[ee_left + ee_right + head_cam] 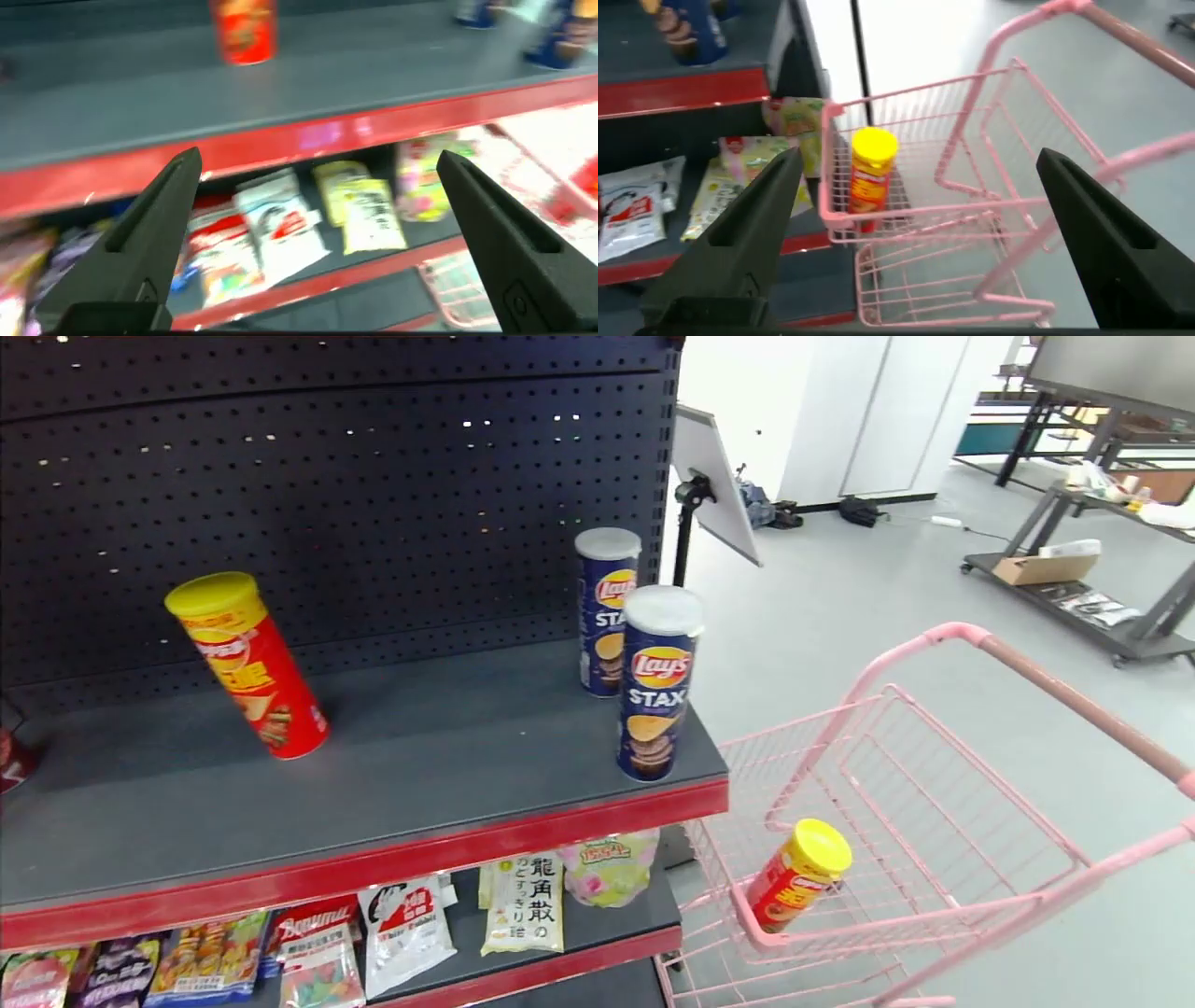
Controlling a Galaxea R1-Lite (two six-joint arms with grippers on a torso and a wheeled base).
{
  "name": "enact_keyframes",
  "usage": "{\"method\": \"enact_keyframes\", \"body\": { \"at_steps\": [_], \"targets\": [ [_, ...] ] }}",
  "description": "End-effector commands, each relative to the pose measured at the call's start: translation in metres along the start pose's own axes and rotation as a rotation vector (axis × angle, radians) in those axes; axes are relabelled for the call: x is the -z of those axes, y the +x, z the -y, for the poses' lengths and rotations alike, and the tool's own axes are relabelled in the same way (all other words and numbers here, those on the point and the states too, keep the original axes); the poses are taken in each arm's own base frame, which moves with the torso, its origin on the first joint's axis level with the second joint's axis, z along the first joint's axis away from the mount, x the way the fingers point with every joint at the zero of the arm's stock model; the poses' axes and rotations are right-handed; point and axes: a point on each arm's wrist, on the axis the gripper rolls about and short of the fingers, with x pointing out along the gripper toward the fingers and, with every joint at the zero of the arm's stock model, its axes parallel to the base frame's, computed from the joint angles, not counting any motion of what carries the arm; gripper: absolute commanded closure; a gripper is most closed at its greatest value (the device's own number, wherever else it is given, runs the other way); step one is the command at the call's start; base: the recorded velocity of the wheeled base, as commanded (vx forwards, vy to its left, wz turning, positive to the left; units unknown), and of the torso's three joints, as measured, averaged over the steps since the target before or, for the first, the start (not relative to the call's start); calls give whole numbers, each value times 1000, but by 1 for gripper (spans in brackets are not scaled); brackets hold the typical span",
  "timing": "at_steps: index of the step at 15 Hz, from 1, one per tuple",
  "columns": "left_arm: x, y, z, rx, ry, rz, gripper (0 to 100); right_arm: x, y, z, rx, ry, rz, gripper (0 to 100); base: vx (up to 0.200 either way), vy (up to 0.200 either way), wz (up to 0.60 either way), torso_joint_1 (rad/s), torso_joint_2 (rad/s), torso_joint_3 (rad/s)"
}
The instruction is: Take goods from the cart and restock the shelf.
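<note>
A red chip can with a yellow lid (796, 875) stands in the front corner of the pink cart (943, 821); the same can (871, 177) lies ahead of my open right gripper (915, 168). On the dark shelf (373, 784) stand a red can (248, 663) and two blue cans (655, 683) (606, 610). My left gripper (318, 177) is open and empty, facing the shelf's red front edge (280, 140), with the red can (245, 30) beyond it.
Snack bags (523, 901) lie on the lower shelf (551, 966), also seen as bags (360, 210) between my left fingers. A tilted white board on a stand (714, 481) is behind the shelf end. Open grey floor (840, 607) and a low trolley (1092, 588) lie to the right.
</note>
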Motion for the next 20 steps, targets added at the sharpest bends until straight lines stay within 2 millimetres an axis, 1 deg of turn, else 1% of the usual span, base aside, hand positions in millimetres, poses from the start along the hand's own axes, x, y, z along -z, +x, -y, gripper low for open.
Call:
{"method": "enact_keyframes", "body": {
  "at_steps": [1, 4, 11, 20],
  "targets": [
    [0, 0, 0, 0, 0, -2, 0, 0, 0, 0, -1, 0, -1, 0, 0, 0, -600, 2, 2, 2],
    [0, 0, 0, 0, 0, -2, 0, 0, 0, 0, -2, 0, -1, 0, 0, 0, -600, 4, 1, -1],
    [0, 0, 0, 0, 0, -2, 0, 0, 0, 0, 1, 1, -1, 0, 0, 0, 0, -13, 23, 17],
    [0, 0, 0, 0, 0, -2, 0, 0, 0, 0, 1, 1, -1, 0, 0, 0, 0, -143, 347, 198]
  ]
}}
